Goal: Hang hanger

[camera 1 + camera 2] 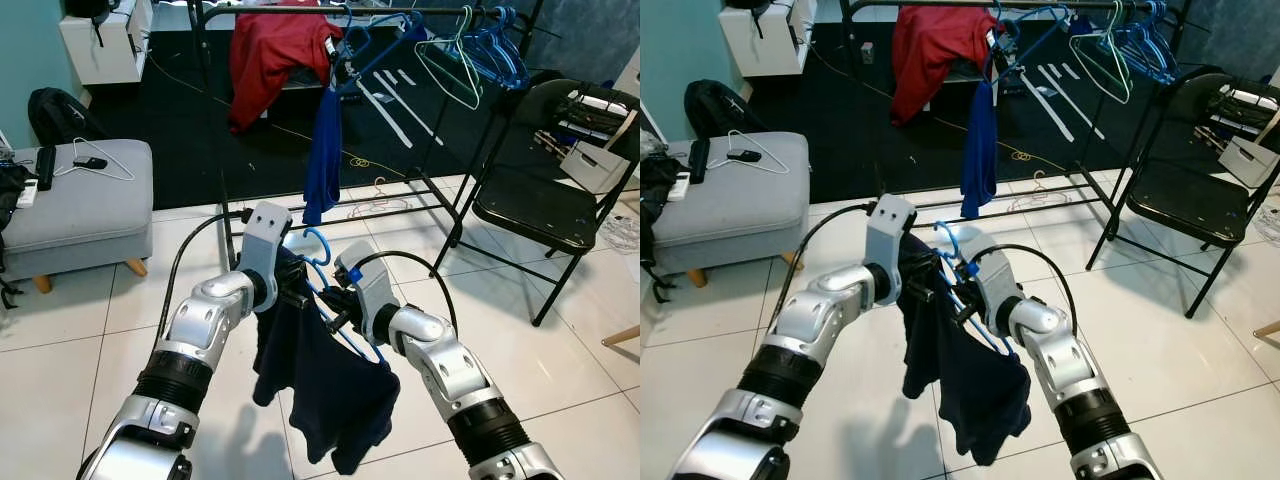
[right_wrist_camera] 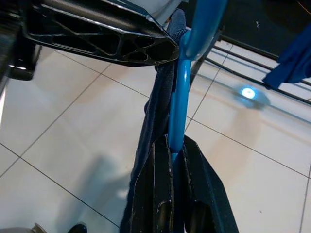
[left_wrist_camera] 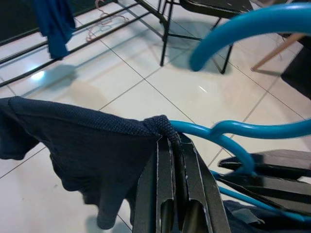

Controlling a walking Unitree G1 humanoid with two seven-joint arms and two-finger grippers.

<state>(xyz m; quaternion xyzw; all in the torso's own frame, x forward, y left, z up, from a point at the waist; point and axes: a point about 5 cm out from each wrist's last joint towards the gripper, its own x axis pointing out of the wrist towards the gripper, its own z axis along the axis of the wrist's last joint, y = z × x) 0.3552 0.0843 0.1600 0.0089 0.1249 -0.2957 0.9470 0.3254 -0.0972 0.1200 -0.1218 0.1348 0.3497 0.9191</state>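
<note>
- Currently the blue hanger is sitting between both arms above the tiled floor, its long axis running from about 10 o'clock down to 4 o'clock, hook pointing up toward 12.
- A dark navy garment is draping from it, hanging toward 6 o'clock.
- The left hand is clamping shut on the garment's collar where it meets the hanger.
- The right hand is gripping the hanger's blue bar, fingers closed tight.
- The clothes rack is standing at 12 o'clock.
- No readable writing is showing.
</note>
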